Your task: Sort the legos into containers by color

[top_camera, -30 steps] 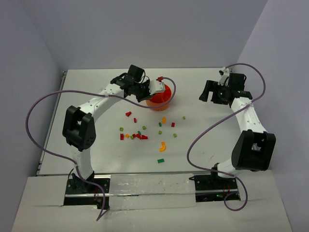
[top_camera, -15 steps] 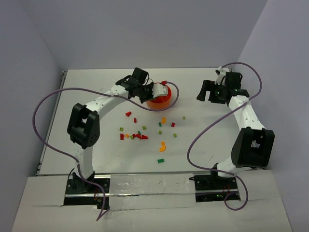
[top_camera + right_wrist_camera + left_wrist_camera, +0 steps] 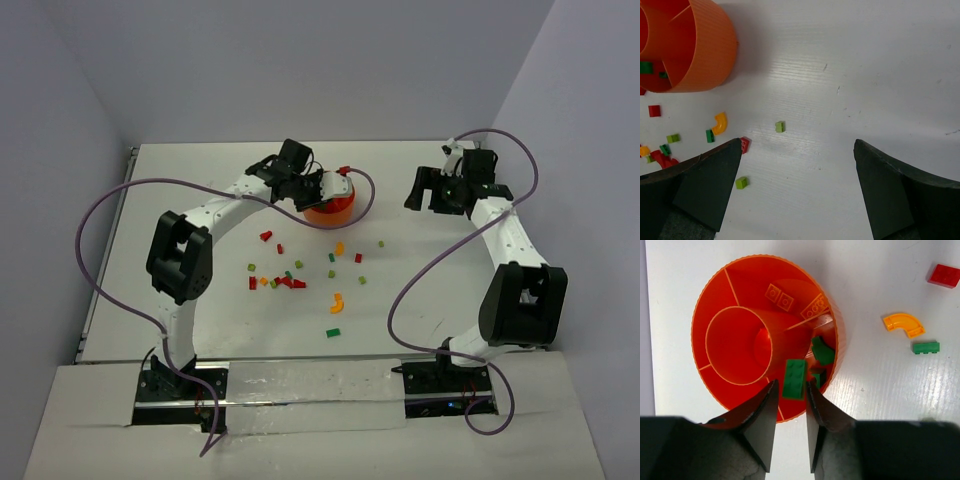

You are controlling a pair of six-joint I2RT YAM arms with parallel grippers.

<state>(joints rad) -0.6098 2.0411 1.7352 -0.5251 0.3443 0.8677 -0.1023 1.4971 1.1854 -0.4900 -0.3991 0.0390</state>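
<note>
Left end effector (image 3: 791,384), narrow, has a green brick (image 3: 794,379) between its tips, gripped or loose I cannot tell. It hangs over the bowl (image 3: 715,280), toward the bench's far edge, beside other greens (image 3: 823,351). Released crooked, the brick could tumble past an inner wall into the wrong section. Right end effector (image 3: 797,142) gapes wide, empty.

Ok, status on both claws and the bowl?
Left claw above orange divided plastic bowl, green rectangular plastic brick between its tips, grip unclear. Right claw open, empty. Small bricks scattered on table. Nothing blocking.
</note>
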